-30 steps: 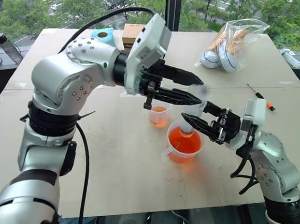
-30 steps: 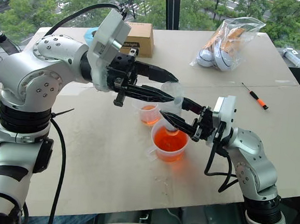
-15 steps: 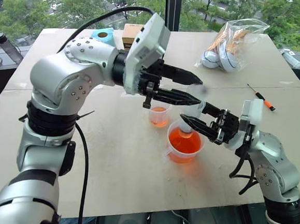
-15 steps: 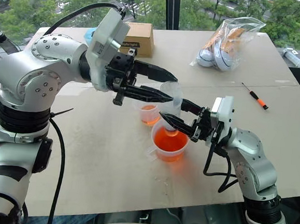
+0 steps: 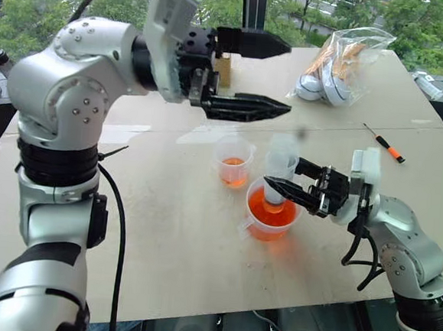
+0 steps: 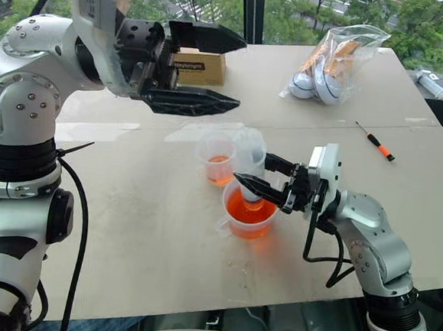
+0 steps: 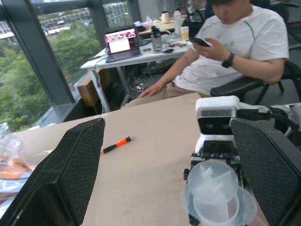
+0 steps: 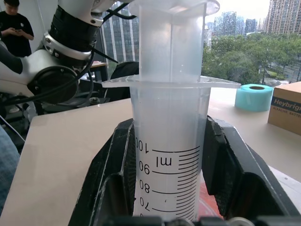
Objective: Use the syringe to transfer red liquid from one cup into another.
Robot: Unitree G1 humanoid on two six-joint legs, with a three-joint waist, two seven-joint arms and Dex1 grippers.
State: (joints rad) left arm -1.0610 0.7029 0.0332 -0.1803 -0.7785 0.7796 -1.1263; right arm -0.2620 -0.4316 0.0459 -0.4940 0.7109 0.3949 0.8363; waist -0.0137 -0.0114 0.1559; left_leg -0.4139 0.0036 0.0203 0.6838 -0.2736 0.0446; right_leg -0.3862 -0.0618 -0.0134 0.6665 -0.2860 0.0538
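Observation:
The syringe (image 5: 280, 169) stands upright with its tip in the red liquid (image 5: 268, 207) of the wider cup (image 5: 257, 223) at mid-table. My right gripper (image 5: 281, 182) is shut on the barrel, and its fingers (image 8: 115, 181) clamp both sides of the printed scale on the syringe (image 8: 169, 155). The smaller cup (image 5: 235, 163), holding a little red liquid, sits just behind and left of the wider one. My left gripper (image 5: 290, 75) hangs above and left of the syringe, open wide and empty. Its fingers (image 7: 61, 179) are clear of the white plunger top (image 7: 214, 193).
A clear bag of items (image 5: 341, 64) lies at the back right of the table. An orange-handled screwdriver (image 5: 384, 144) lies to the right, and a cardboard box (image 6: 191, 63) and blue tape roll (image 8: 254, 96) at the back. A seated person (image 7: 235, 47) is beyond the table.
My left gripper let go of the plunger top, opened wide and rose up and to the left. The right gripper and the syringe stayed over the wider cup.

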